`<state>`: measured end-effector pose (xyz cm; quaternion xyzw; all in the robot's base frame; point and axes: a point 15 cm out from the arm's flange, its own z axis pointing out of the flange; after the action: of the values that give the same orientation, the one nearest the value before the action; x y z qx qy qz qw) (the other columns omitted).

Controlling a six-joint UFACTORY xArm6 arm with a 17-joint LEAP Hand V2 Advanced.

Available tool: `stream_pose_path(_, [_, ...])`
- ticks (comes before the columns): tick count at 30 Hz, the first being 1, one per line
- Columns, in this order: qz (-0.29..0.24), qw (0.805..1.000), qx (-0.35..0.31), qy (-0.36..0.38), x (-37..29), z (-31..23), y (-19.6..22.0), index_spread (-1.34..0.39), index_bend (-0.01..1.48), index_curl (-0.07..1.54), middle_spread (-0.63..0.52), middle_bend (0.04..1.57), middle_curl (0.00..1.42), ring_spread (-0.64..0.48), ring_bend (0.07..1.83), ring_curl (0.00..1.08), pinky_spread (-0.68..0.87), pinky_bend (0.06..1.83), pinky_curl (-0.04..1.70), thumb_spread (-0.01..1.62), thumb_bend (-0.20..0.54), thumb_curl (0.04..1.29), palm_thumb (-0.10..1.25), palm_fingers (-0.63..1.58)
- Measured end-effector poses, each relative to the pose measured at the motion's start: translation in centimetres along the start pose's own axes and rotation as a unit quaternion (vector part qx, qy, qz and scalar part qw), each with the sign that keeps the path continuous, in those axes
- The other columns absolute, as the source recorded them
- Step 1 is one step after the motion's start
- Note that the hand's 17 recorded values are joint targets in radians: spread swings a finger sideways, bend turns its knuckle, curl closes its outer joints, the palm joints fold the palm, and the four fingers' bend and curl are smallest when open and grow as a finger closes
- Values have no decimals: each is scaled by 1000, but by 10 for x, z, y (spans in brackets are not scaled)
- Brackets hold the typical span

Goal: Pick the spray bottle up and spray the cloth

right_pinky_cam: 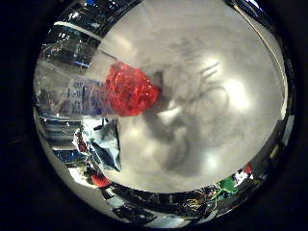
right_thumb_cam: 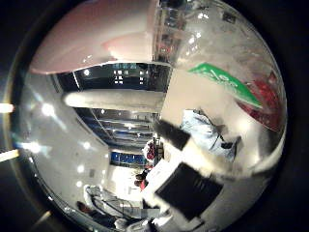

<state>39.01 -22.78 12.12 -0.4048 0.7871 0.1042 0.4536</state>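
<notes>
In the little finger side palm view, the spray bottle (right_pinky_cam: 96, 89) lies close to the palm, with a clear body and red liquid in its bottom end. It hangs above the white table (right_pinky_cam: 221, 58), where the shadow of the hand and bottle falls. In the thumb side palm view, the bottle's clear body with a green label (right_thumb_cam: 224, 79) and a bit of red run along the edge, very close. A white and black finger (right_thumb_cam: 189, 166) of my right hand curls in front of the palm. I can make out the light blue cloth in both views.
The thumb side palm view looks out into the room, with ceiling lights and shelves far off. In the little finger side palm view, clutter (right_pinky_cam: 168, 197) lies past the table's edge, along with a small red thing (right_pinky_cam: 99, 179).
</notes>
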Motion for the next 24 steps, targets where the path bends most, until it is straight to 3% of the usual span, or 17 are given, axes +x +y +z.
stream_pose_path(2, [-4,1000,0,-3,-5,4,-4,-347,292,352,-141,692,533,-160,888,411,-214,745,357,1018,-8,328,683,1210])
stream_pose_path(6, [-27,1000,-10,-8,-21,16,-9,-385,624,524,-154,934,629,-204,1029,485,-329,927,459,1003,-5,356,811,1336])
stream_pose_path(10, [-57,998,-17,-11,-42,24,-16,-348,884,688,-133,1152,701,-204,1217,564,-299,1119,583,972,-9,397,920,1260])
stream_pose_path(14, [-83,996,-18,-15,-64,23,-19,-300,1039,785,-122,1274,740,-199,1337,617,-252,1222,693,941,-3,460,1025,1175])
stream_pose_path(24, [-165,986,-16,-17,-127,4,-12,-235,1141,850,-104,1396,748,-206,1410,687,-184,1272,945,860,-14,617,1086,1088])
